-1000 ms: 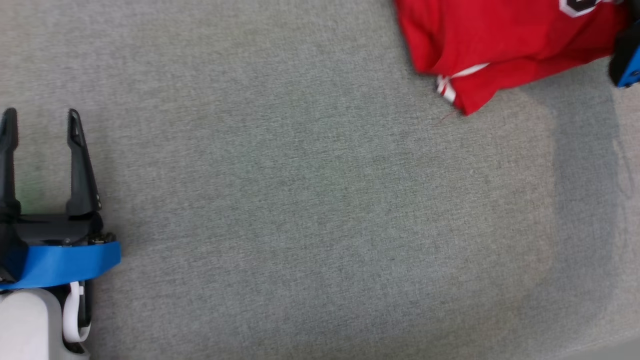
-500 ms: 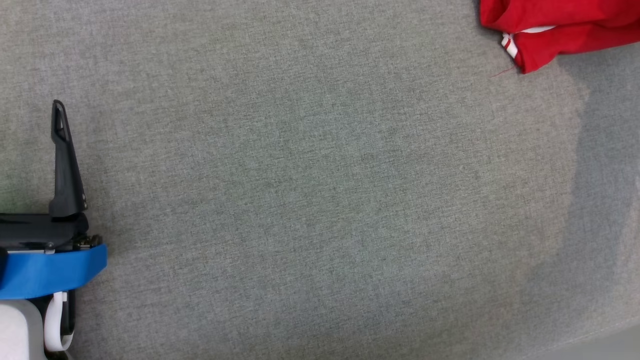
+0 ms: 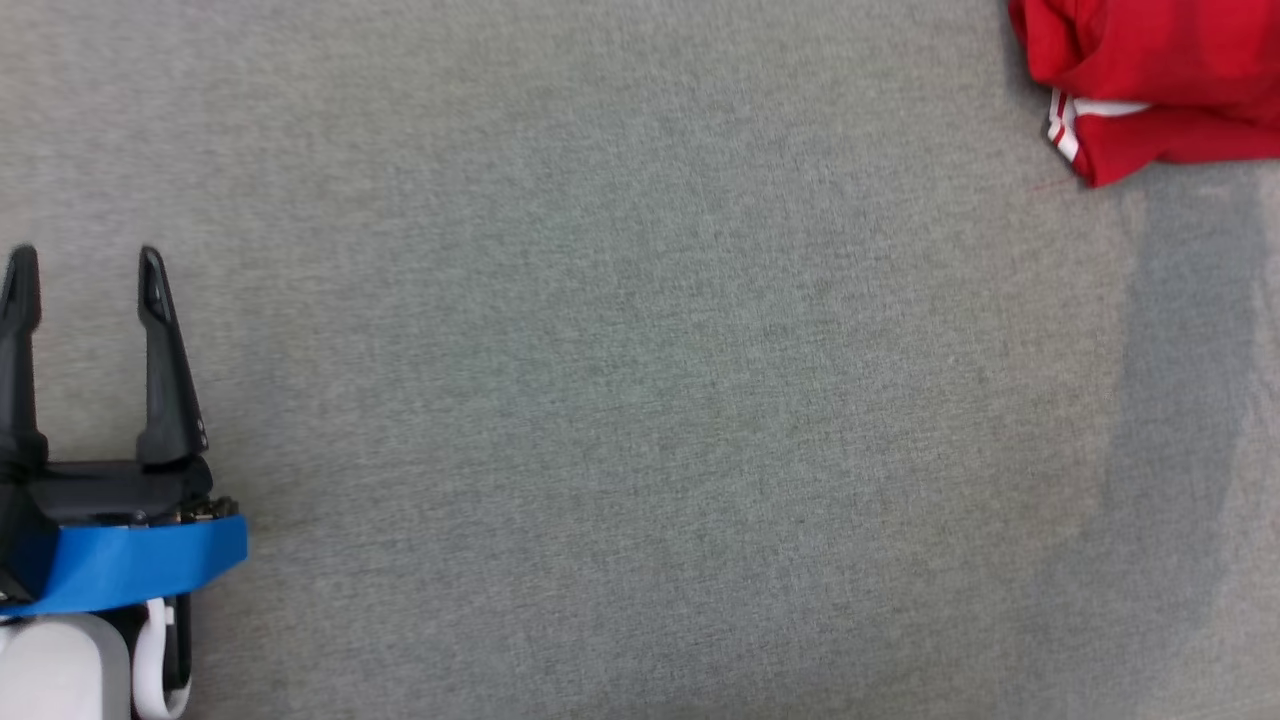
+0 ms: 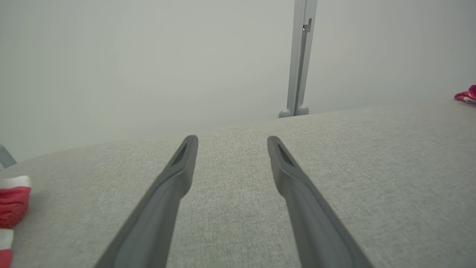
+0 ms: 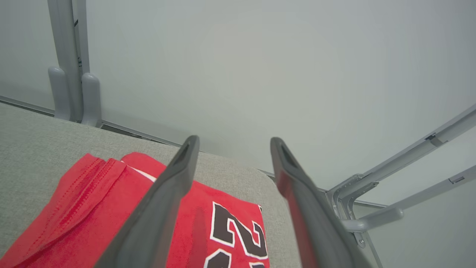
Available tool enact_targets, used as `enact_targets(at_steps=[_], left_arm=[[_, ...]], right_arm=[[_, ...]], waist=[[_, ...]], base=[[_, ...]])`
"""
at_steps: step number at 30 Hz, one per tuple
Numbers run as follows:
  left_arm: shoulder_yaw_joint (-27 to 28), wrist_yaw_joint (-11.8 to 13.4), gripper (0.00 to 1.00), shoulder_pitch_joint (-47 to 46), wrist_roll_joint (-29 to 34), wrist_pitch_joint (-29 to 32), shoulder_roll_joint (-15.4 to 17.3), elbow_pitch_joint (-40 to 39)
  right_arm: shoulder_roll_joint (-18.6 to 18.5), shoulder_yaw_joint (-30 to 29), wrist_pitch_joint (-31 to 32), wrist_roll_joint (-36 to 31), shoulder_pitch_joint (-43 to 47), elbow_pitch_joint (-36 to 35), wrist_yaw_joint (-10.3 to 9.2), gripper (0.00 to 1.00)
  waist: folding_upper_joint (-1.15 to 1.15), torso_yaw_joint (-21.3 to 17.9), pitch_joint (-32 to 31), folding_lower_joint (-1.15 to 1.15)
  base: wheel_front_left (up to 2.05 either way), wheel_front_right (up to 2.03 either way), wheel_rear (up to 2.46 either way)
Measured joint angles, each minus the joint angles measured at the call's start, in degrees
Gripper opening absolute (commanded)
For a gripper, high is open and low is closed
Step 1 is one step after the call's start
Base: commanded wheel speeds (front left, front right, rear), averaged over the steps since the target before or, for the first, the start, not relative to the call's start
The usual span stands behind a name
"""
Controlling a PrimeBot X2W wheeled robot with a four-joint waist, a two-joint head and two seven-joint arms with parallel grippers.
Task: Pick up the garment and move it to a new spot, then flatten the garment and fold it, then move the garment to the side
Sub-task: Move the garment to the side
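Note:
The garment [image 3: 1160,80] is a red jersey with white trim, lying folded at the top right corner of the head view on the grey fabric table [image 3: 640,400]. In the right wrist view the garment [image 5: 74,208] shows a black number edged in white. My right gripper [image 5: 233,140] hovers above it, open, with nothing between its fingers. My left gripper [image 3: 86,258] rests at the lower left of the head view, far from the garment. It is open and empty, and the left gripper [image 4: 231,139] points across bare table.
The table's far edge and a rounded corner lie just past the garment, with grey metal frame bars [image 5: 390,178] beyond. An upright post [image 4: 299,59] stands behind the table. Red and white cloth [image 4: 13,201] shows at the left edge of the left wrist view.
The head camera has shifted, so the garment now sits further into the top right corner. The right gripper's blue-banded body, seen at the garment's right edge a second ago, has left the head view.

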Motion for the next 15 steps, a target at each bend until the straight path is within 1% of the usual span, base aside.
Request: enact_targets(at_steps=[2,6,10,15], left_arm=[[-0.1,0.2,1.0,0.9,-0.4,-0.5,-0.6,1.1],[-0.1,0.6,1.0,2.3,-1.0,-1.3,-1.1,2.7],[0.0,0.8,1.0,3.9,-1.9,-1.9,-2.1,4.4],[-0.3,0.9,1.0,6.1,-2.9,-2.3,-2.9,7.1]], right_arm=[[1.0,-0.7,-0.5,0.3,1.9,-2.4,0.0,1.0],[3.1,-4.7,-0.7,-0.2,8.8,-13.5,-0.01,1.0],[6.9,-9.6,-0.7,-1.9,20.6,-23.4,-0.02,1.0],[11.8,-14.2,-0.7,-3.7,34.4,-32.1,-0.02,1.0]], waist=[[0.0,0.7,-1.9,-0.01],[0.0,2.0,-5.7,0.0],[-0.01,3.2,-9.7,-0.01],[-0.01,4.3,-14.0,-0.01]], base=[[0.0,0.0,0.0],[0.0,0.0,0.0],[0.0,0.0,0.0],[0.0,0.0,0.0]])
